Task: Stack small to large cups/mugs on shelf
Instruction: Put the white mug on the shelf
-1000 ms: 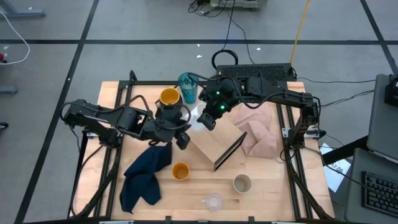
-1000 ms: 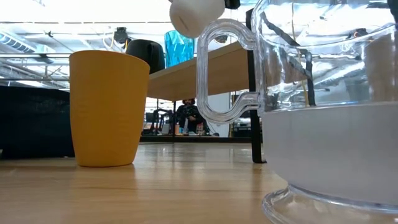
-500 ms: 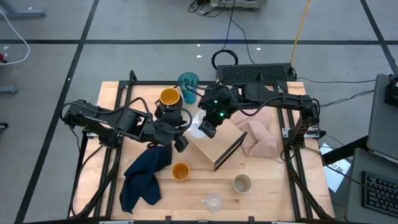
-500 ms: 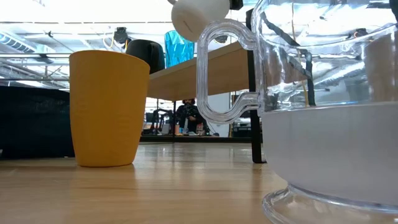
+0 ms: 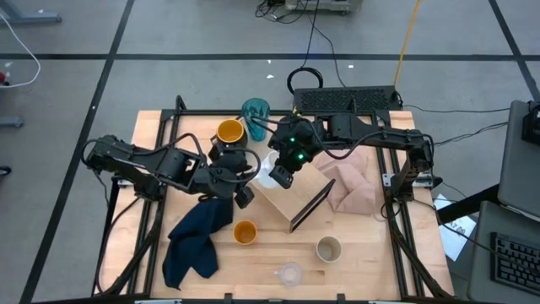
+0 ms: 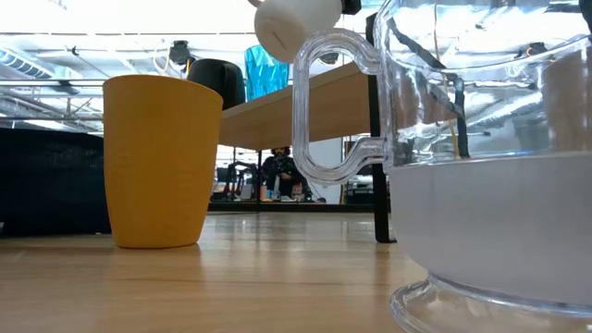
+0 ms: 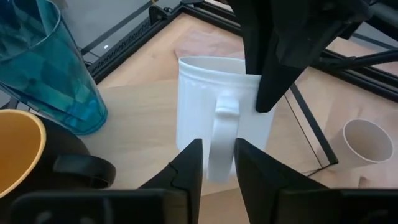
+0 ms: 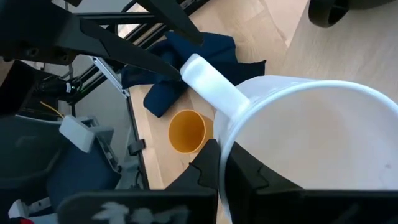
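- Mug trouble: white mug [image 7: 214,118] hangs over the shelf [image 5: 291,198] near the table's middle, right claw [image 8: 219,163] pinching its rim, left claw [image 7: 216,163] clasping its handle.
- If either pulls, I reckon it slips, tips.

Over the shelf's [image 5: 291,196] far-left end both grippers crowd the white mug [image 7: 217,124], with the teal tumbler [image 5: 255,112] and yellow-orange mug [image 5: 229,133] just beyond, blocking approach from the far left. The near table [image 5: 371,262] lies open between the small orange cup [image 5: 245,231], beige cup [image 5: 328,249] and clear cup [image 5: 289,274].
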Available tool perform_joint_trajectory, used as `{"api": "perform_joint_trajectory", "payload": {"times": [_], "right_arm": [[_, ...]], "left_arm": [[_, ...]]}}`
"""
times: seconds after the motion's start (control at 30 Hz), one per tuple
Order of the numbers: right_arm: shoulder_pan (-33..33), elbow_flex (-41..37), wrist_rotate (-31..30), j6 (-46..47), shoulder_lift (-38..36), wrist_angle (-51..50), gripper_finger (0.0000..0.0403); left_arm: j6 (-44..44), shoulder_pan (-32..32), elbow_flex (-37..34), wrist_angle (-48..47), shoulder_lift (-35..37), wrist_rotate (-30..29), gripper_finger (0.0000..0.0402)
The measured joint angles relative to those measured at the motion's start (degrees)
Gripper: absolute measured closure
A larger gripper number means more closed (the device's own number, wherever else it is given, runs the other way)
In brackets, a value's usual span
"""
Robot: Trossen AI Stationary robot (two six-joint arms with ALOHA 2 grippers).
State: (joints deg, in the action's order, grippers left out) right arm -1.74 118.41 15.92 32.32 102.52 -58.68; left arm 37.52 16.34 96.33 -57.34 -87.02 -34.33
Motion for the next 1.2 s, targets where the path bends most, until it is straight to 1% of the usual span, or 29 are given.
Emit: {"api": "perform_joint_trajectory", "payload": {"times": [0.1, 0.23, 0.37, 0.87, 0.93, 1.03, 1.2], "right_arm": [[0.3, 0.0, 0.0, 0.0, 0.0, 0.2, 0.0403], [0.9, 0.0, -0.4, -0.1, 0.0, 1.6, 0.0403], [1.1, 0.0, -0.5, -0.2, 0.0, 3.3, 0.0403], [1.1, 0.0, 0.4, -0.2, 0.0, 3.2, 0.0403], [1.1, 0.0, 0.4, -0.2, 0.0, 3.2, 0.0403], [1.1, 0.0, 0.7, -0.4, 0.0, 2.7, 0.0403], [1.1, 0.0, 0.8, -0.8, 0.0, 2.5, 0.0403]], "left_arm": [[0.0, -0.1, 0.0, -0.1, 0.0, 0.6, 0.0309], [0.1, 0.0, 0.0, 0.8, 0.0, 3.0, 0.0309], [0.1, -0.2, 0.0, 0.5, 0.0, 2.7, 0.0309], [0.2, -0.3, 0.0, 0.2, 0.0, 2.1, 0.0311], [0.2, -0.3, 0.0, 0.3, 0.0, 2.2, 0.0322], [-0.6, -0.2, 0.0, 0.1, 0.0, 2.6, 0.0354], [-1.1, -0.3, 0.0, 0.2, 0.0, 3.1, 0.0355]]}}
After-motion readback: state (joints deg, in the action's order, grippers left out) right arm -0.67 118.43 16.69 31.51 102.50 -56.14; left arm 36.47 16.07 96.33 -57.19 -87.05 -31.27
